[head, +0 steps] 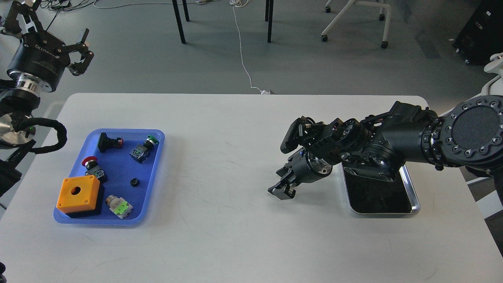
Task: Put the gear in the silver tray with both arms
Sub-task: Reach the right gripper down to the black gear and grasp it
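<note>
White tabletop (235, 165); silver tray (412, 204) lower right, empty. Blue tray (155, 157) left holds small black gear (134, 182), looks light, stiff, grip by rim. Right hand (283, 184) beside silver tray, empty, can't tell if open. Left hand (55, 33) upper left, released.

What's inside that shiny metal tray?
The silver tray looks empty where its dark bottom shows. Its far end is hidden under the right arm, so I can't tell there.

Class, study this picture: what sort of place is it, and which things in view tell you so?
Probably a robotics lab or workshop. A white table holds a blue tray of push-button switch parts and a silver tray; cables trail over the grey floor beside a wheeled chair.
</note>
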